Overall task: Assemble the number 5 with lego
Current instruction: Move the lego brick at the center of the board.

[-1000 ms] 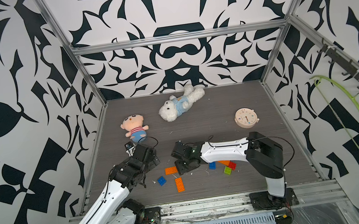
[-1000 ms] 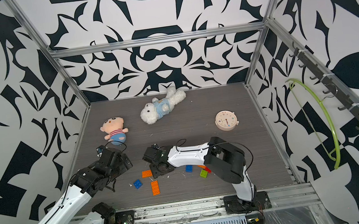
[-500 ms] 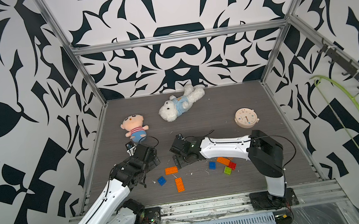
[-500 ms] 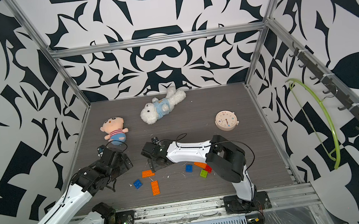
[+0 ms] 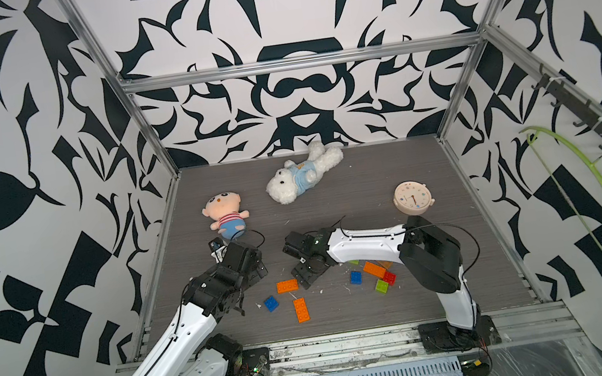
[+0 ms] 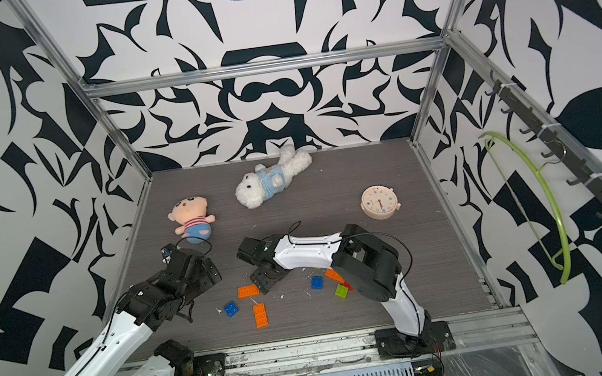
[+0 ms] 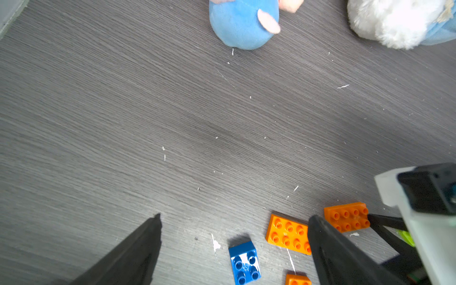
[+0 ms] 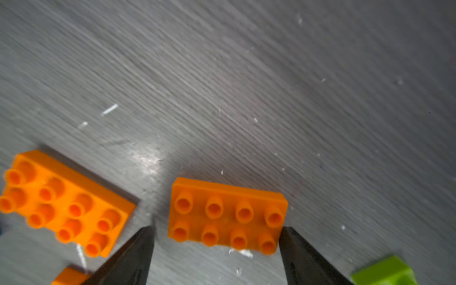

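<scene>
An orange brick (image 8: 227, 217) lies flat between the spread right fingers (image 8: 133, 256).

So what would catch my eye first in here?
The bold black-and-white patterned walls surround everything. Bright lego bricks lie scattered at the front of the grey table, the right gripper open astride an orange brick. A plush doll, a white plush animal and a round clock lie farther back.

Loose lego bricks (image 5: 287, 286) at the front of the table (image 5: 352, 198), plush toys (image 5: 302, 181) behind, clock (image 5: 413, 198) back right
</scene>
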You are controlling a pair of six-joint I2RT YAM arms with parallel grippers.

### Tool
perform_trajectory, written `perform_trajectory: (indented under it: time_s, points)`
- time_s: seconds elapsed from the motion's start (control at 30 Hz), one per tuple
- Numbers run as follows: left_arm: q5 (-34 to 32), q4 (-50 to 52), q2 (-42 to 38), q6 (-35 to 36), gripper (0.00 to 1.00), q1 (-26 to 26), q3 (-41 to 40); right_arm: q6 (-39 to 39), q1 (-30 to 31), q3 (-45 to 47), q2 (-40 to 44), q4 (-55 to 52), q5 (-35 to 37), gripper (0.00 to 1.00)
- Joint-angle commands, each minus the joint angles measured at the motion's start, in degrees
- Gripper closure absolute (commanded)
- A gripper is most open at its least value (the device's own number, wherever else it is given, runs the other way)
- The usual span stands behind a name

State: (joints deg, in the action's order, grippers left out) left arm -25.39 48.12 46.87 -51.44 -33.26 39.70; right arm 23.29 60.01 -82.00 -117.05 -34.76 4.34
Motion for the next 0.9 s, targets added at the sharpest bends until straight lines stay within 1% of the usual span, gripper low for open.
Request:
perform_trajectory:
  time_s: [0.0,0.13,0.2,0.3,0.53,0.6,0.7,0.8,0.87]
  points:
    - [-1.06,0.71,-0.64,-1.06,0.01,0.23,-1.13,-2.08,-0.25,-2.17,-0.04,-1.6,-0.57,0.17]
    - [-0.91,0.0,0.34,-0.87,0.01,0.22,-1.02,-2.07,-0.4,-2.59,-1.1,-2.25,0.53,0.19]
    - [-1.06,0.44,1.13,-1.09,0.01,0.23,-0.81,-1.73,-0.5,-3.04,-1.57,-2.89,1.38,0.16]
    - [-0.3,0.25,1.55,-1.7,0.01,0.29,-1.02,-0.51,-0.68,-3.43,-1.77,-2.82,2.28,0.16]
    - [-0.49,-0.31,-0.86,-2.95,0.01,0.28,-2.04,1.66,-0.77,-4.77,-3.79,-2.31,2.51,0.15]
    - [-0.96,-0.01,-1.49,-2.8,0.01,0.21,-2.0,1.85,-0.86,-5.17,-4.06,-2.74,3.0,0.18]
    - [-1.35,0.04,-1.65,-2.88,0.01,0.23,-2.1,2.0,-0.89,-4.88,-3.81,-3.15,3.29,0.24]
    - [-1.35,0.3,-1.1,-2.6,0.01,0.26,-1.82,2.19,-0.86,-4.08,-2.96,-3.56,3.56,0.25]
    - [-1.37,0.64,-0.5,-2.45,0.01,0.21,-1.44,2.73,-0.86,-3.86,-2.65,-4.18,4.12,0.29]
